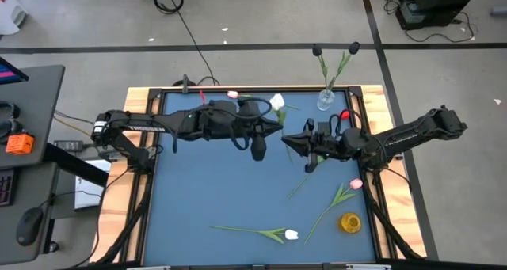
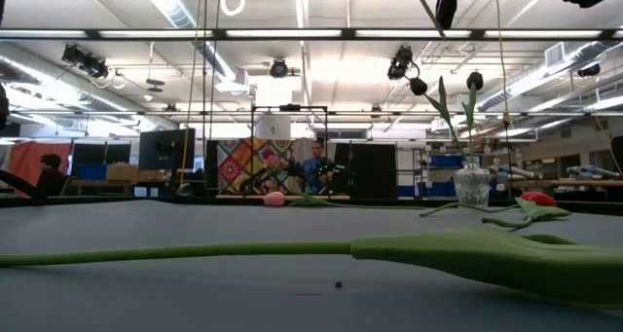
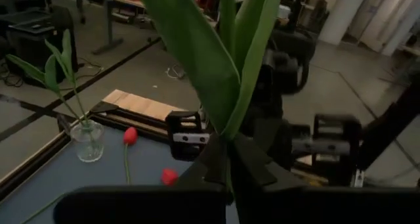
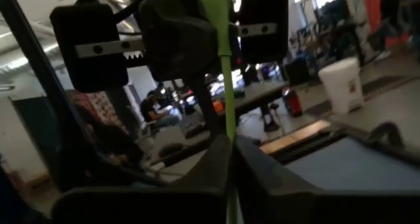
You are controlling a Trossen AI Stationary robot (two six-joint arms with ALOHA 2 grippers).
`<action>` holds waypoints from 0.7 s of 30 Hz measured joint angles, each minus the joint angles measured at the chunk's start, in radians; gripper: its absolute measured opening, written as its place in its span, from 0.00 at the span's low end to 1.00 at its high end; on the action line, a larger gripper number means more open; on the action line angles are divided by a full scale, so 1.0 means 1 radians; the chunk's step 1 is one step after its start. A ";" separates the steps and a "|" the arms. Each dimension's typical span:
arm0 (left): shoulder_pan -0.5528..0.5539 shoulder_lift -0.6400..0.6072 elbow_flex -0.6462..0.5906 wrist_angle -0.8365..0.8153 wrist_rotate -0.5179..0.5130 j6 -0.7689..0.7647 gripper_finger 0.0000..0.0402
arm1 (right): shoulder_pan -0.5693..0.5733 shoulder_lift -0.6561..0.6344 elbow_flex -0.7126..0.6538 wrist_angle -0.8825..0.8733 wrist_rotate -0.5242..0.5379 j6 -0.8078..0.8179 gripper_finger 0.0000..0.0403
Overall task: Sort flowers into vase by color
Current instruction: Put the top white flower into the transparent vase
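Note:
Above the table's middle, both grippers hold one white flower (image 1: 277, 104) between them, and its green leaves (image 3: 216, 60) rise past my left gripper (image 3: 228, 148). My left gripper (image 1: 281, 126) comes from the table's left and is shut on the stem. From the right, my right gripper (image 1: 290, 139) (image 4: 230, 145) is shut on the same stem. A glass vase (image 1: 325, 100) (image 3: 87, 140) with two black flowers (image 1: 317, 50) stands at the far right edge. Beside the vase lie red flowers (image 1: 345, 114) (image 3: 130, 135). My left gripper pinches the white flower's stem just below the leaves (image 3: 228, 161) between its two fingers, coming about level from the table's left and lying across the stem. The flower is lifted clear of the table. My right gripper pinches the same stem (image 4: 227, 122) between its two fingers, about level from the table's right and across it, close to the left gripper's fingers (image 4: 177, 40).
On the blue table lie a pink flower (image 1: 356, 184) at the right, a white flower (image 1: 291, 234) near the front edge and a pink one (image 1: 232, 94) at the far edge. A yellow vase (image 1: 350, 222) stands at the near right. People sit in the room beyond.

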 joint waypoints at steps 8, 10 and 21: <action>-0.001 -0.002 0.000 -0.221 0.028 0.038 0.01 | -0.032 -0.141 0.001 -0.136 -0.009 -0.012 0.38; 0.000 0.013 0.000 -0.219 0.047 0.037 0.00 | -0.047 -0.147 0.006 -0.161 -0.022 -0.032 0.44; 0.029 0.069 0.000 -0.147 0.109 0.009 0.00 | -0.082 -0.021 0.170 -0.322 -0.145 -0.093 0.48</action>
